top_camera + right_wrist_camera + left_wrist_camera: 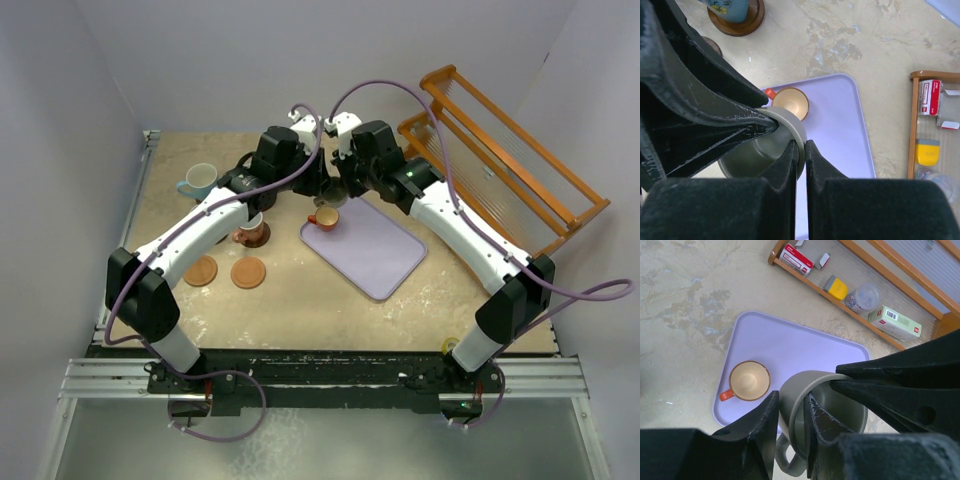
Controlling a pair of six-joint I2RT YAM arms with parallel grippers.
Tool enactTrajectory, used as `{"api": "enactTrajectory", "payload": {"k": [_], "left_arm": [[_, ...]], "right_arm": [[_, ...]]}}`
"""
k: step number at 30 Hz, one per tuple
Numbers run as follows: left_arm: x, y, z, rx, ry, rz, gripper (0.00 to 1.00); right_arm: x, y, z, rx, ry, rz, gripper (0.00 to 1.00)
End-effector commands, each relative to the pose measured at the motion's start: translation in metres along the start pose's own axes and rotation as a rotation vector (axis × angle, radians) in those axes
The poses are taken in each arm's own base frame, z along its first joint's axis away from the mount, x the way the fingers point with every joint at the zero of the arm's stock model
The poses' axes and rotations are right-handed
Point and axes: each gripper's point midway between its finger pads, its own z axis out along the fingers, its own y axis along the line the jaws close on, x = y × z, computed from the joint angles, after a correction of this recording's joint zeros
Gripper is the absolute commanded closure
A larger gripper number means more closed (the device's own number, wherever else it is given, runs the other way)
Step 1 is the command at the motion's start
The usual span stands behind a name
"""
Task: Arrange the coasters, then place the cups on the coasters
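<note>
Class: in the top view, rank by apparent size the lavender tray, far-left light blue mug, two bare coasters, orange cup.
1. lavender tray
2. far-left light blue mug, left coaster, right coaster: too alike to rank
3. orange cup

Both the left arm (200,235) and the right arm (465,235) have white shells between chunky black joints. A lavender cable (400,88) loops along each. A small green light (415,183) glows on the right one. The fingers (755,425) are matte black, wedge-shaped and scuffed pale at the edges.
</note>
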Motion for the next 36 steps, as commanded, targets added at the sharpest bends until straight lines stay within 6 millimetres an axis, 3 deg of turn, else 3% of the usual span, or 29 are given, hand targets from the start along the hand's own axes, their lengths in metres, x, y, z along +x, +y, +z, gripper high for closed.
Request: {"api": "enactTrajectory", "payload": {"k": [1, 5, 13, 22, 30, 36], "left_arm": [[-0.016, -0.006, -0.003, 0.017, -0.045, -0.008, 0.82], [-0.018, -0.006, -0.004, 0.018, -0.054, 0.009, 0.96], [-0.023, -0.001, -0.014, -0.007, -0.085, 0.060, 0.97], [-0.024, 0.012, -0.028, -0.065, -0.108, 0.136, 0.97], [-0.019, 0.034, -0.047, -0.135, -0.097, 0.255, 0.97], [-0.014, 0.058, -0.080, -0.185, -0.070, 0.380, 0.97]], "right_arm": [[-0.038, 0.005, -0.019, -0.014, -0.110, 0.020, 1.00], [-0.039, 0.012, -0.021, -0.051, -0.113, 0.027, 1.00], [-0.029, 0.025, -0.021, -0.123, -0.070, 0.046, 0.99], [-0.036, 0.018, -0.039, -0.103, -0.111, 0.020, 0.67], [-0.035, 0.012, -0.061, -0.117, -0.159, -0.018, 0.55], [-0.019, 0.002, -0.077, -0.119, -0.173, -0.069, 0.48]]}}
